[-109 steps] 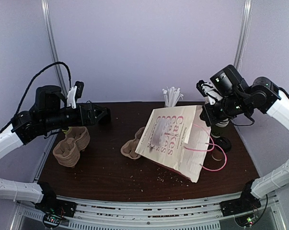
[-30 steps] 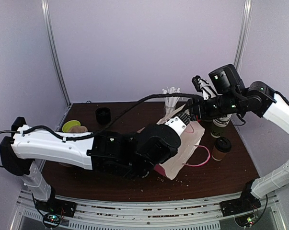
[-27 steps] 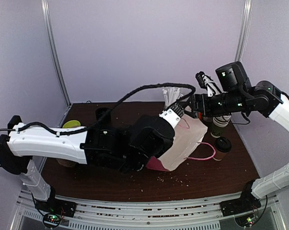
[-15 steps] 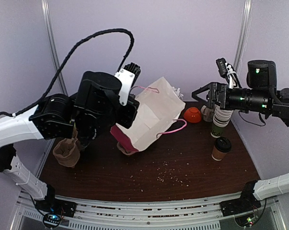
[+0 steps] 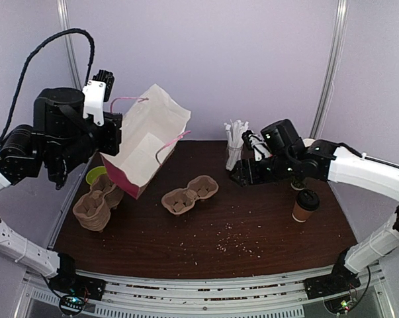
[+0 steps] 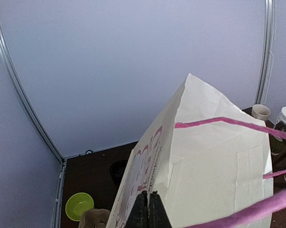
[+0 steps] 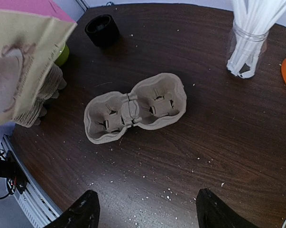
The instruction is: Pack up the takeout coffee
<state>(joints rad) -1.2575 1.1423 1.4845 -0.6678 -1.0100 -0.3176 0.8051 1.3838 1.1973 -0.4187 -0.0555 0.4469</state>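
The takeout coffee (image 5: pixel 306 205), a brown paper cup with a black dome lid, stands upright on the right of the table. My right gripper (image 5: pixel 241 177) hangs open to its left, well above the table, nothing between its fingers (image 7: pixel 86 211). It looks down on a two-cup pulp carrier (image 7: pixel 135 111). At the left my left gripper (image 6: pixel 148 195) is shut on the rim of a cream paper bag (image 5: pixel 146 132) with pink handles. The bag is lifted off the table and tilted, its mouth facing up and right.
A stack of pulp carriers (image 5: pixel 96 205) and a green bowl (image 5: pixel 95 174) lie under the bag. A jar of white straws (image 5: pixel 235 142) stands at the back centre, a black cup-like holder at the back left. Crumbs dot the dark table (image 5: pixel 252 232).
My left arm has swung the bag up and to the left, uncovering the two-cup carrier. My right gripper has moved left and a little down, to well above the table's middle.
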